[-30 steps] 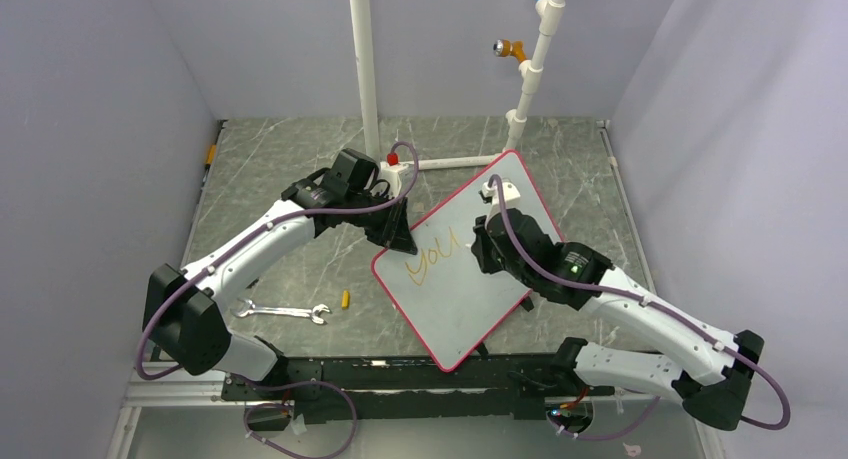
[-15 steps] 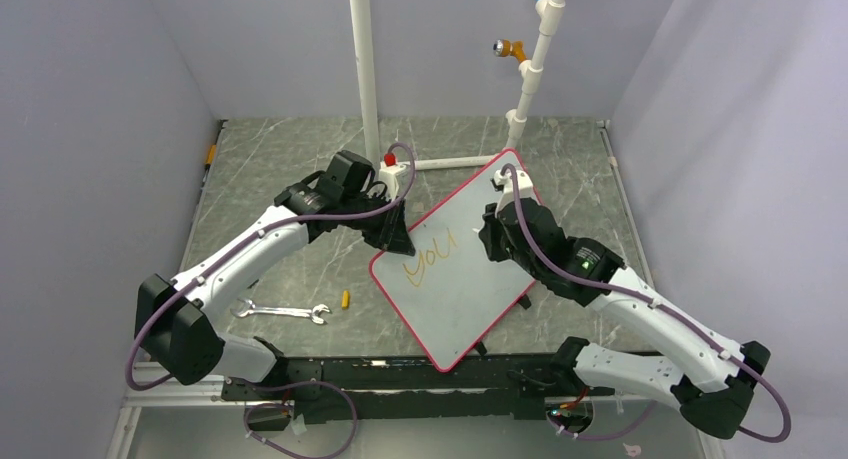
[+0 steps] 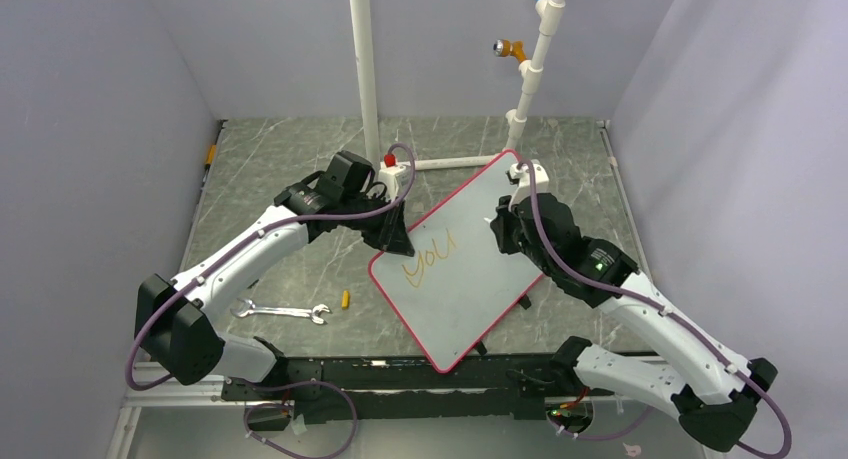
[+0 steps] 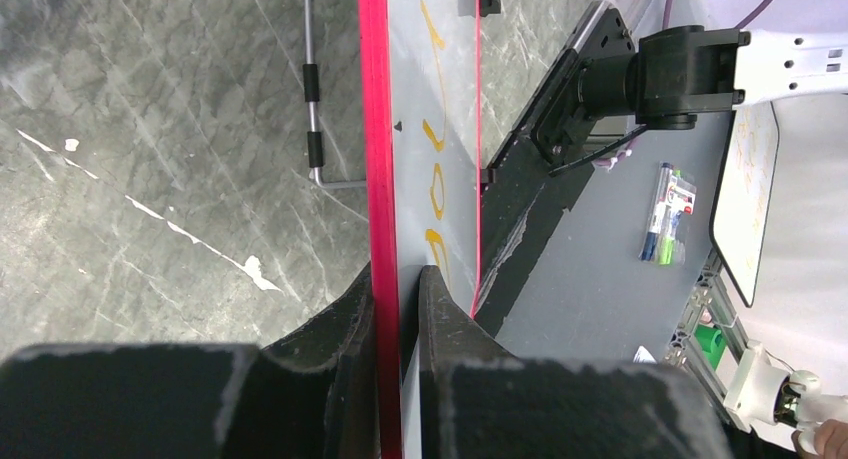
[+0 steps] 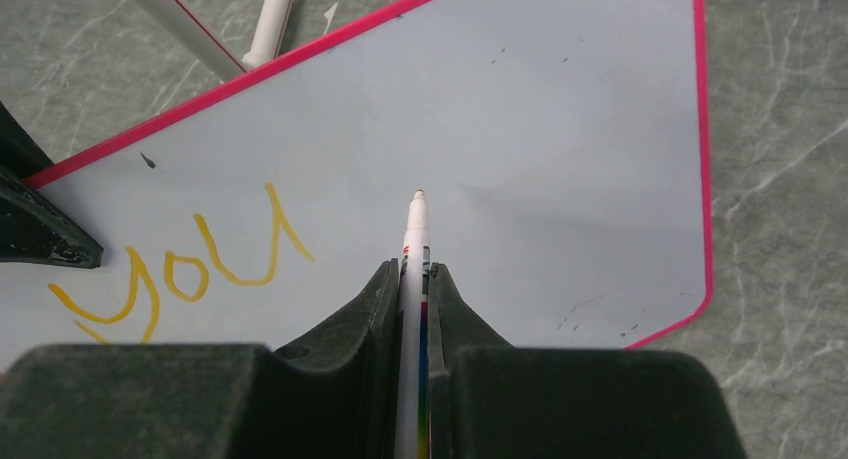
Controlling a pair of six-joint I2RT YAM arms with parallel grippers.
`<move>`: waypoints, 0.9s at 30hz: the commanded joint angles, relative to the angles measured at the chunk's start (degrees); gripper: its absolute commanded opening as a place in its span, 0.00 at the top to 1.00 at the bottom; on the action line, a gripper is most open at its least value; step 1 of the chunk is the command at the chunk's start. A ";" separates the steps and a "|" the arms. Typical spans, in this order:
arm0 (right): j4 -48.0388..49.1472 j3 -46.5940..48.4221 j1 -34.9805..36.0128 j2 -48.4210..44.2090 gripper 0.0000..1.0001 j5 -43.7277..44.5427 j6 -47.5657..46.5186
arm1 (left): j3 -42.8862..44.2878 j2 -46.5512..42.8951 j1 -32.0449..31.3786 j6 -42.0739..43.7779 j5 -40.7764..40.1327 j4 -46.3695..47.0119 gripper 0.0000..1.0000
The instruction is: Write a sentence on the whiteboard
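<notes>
The whiteboard [image 3: 470, 289] lay askew at the middle of the counter [image 3: 280, 169]. The left end effector [image 4: 398, 279] was clamped on the red rim of its left edge. The right end effector [image 5: 412, 274] was closed tight on a white marker [image 5: 413, 234]. Over the last second the right arm had swung away from the lettering toward the far right of the board. The marker tip now sat over blank surface to the right of the sentence [image 3: 428, 264], which read only "You" in orange-yellow and had not grown. Whether the tip touched the board could not be told. That shift looked like a move to make space for the next word, so the task seemed well short of finished, with one word written and the rest to come
</notes>
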 commanded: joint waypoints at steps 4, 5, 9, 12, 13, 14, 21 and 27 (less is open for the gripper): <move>3.39 -1.26 -2.06 -4.20 1.00 0.46 -3.00 | 2.36 0.42 0.36 8.43 -6.95 2.38 1.00; 3.34 -1.36 -2.36 -4.26 1.00 -0.08 -3.08 | 2.38 0.45 0.36 8.39 -7.05 2.33 1.00; 3.47 -1.56 -3.11 -4.85 1.00 -4.07 -2.75 | 2.46 0.63 0.37 8.35 -7.51 2.12 1.00; 4.27 -3.08 -3.09 -6.35 1.00 -10.76 -3.71 | 2.47 0.63 0.36 8.01 -7.74 2.12 1.00; 4.38 -3.65 -3.10 -7.00 1.00 -12.90 -4.00 | 2.40 0.63 0.42 7.97 -7.84 2.20 1.00; 4.10 -3.83 -3.09 -7.53 1.00 -14.54 -4.17 | 2.38 0.63 0.40 7.76 -8.01 2.29 1.00; 1.47 -4.73 -3.05 -8.44 1.00 -24.41 -3.57 | 2.30 0.97 0.36 5.30 -8.87 3.08 1.00; 4.50 -7.67 -1.57 -9.01 1.00 -30.60 -2.95 | 2.26 2.29 0.64 2.15 -10.81 4.82 1.00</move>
